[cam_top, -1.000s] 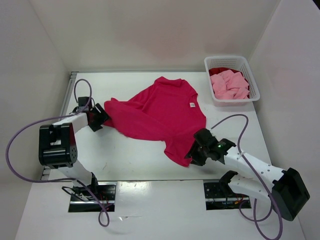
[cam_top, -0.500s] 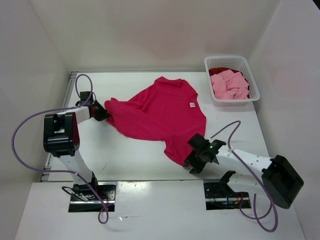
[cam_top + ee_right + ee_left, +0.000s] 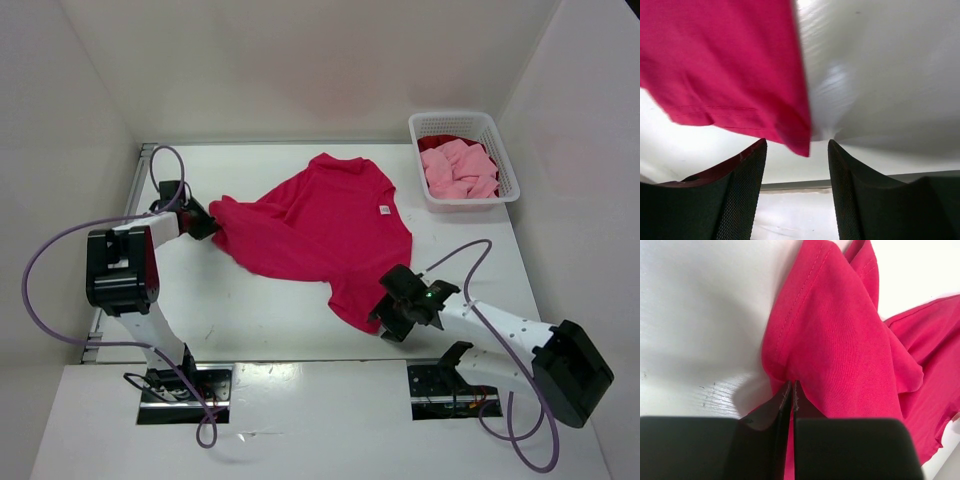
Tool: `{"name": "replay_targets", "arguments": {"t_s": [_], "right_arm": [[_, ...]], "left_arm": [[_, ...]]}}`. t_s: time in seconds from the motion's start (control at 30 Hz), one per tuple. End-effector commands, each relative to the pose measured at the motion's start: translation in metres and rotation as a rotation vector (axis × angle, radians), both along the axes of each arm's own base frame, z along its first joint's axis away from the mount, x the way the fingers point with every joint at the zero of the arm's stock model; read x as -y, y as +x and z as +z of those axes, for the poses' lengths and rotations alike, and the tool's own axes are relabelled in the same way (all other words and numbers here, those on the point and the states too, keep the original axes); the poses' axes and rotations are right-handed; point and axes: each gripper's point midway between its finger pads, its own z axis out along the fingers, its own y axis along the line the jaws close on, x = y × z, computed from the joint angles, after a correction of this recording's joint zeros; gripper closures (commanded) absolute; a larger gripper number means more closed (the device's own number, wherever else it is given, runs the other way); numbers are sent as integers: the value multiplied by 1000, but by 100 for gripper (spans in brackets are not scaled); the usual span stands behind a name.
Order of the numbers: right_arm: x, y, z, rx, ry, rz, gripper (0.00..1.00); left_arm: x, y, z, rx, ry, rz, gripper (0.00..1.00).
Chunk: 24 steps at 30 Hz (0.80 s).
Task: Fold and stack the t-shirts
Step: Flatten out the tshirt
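L gripper (image 3: pixel 791 385) pinching bright crimson-magenta cloth t-shirt (image 3: pixel 320 225) edge.
R gripper (image 3: pixel 796 150) spread wide at shirt's near hem corner.

The table (image 3: pixel 260 320) in front of me is white and flat; light makes a bright, shiny patch on it near five o'clock. Three plain white walls stand round it: the back wall (image 3: pixel 300 70) at twelve o'clock; the left wall (image 3: pixel 60 150) at nine; the right wall (image 3: pixel 590 150) at three. A grey metal rail (image 3: pixel 137 180) runs along the table's nine o'clock edge; a white basket (image 3: pixel 474 204) sits in the two o'clock corner.
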Motion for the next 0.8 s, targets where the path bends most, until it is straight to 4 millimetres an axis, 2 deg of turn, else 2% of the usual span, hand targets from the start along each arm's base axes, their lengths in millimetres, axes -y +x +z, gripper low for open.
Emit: {"name": "replay_targets", "arguments": {"t_s": [0.0,0.03,0.13,0.2,0.3,0.33,0.37,0.4,0.43,0.5,0.57,0.6,0.67,0.7,0.77], "right_arm": [[9,0,-8,-16,-47,-36,44],[8,1,-8,-21,-51,-36,49],[4,3,-15,-36,-53,-32,53],[6,1,-21,-50,-61,-41,62],[-1,18,-13,8,-66,-28,80],[-5,31,0,52,-62,-9,87],[0,31,-1,53,-89,-16,87],[-4,48,17,115,-97,15,92],[8,59,25,139,-147,0,94],[13,83,49,213,-166,42,95],[21,100,71,278,-150,41,97],[33,108,78,297,-150,47,97],[40,120,100,361,-133,48,98],[46,125,104,371,-137,44,98],[47,123,115,398,-120,85,98]], "left_arm": [[12,5,20,56,-9,-35,92],[12,5,20,56,-9,-35,93],[13,6,25,68,-14,-41,94],[15,4,26,75,-20,-47,96],[19,2,25,66,-22,-57,98],[19,0,27,64,-22,-56,99],[19,-2,29,64,-16,-63,100],[19,-4,31,58,-17,-63,100],[19,-4,41,63,-9,-72,100],[17,-6,55,69,5,-73,100],[13,-13,79,77,37,-61,100],[10,-18,104,102,61,-56,100],[6,-24,130,131,92,-48,100],[5,-32,154,173,105,-39,100],[3,-49,183,184,131,-30,100]]}}
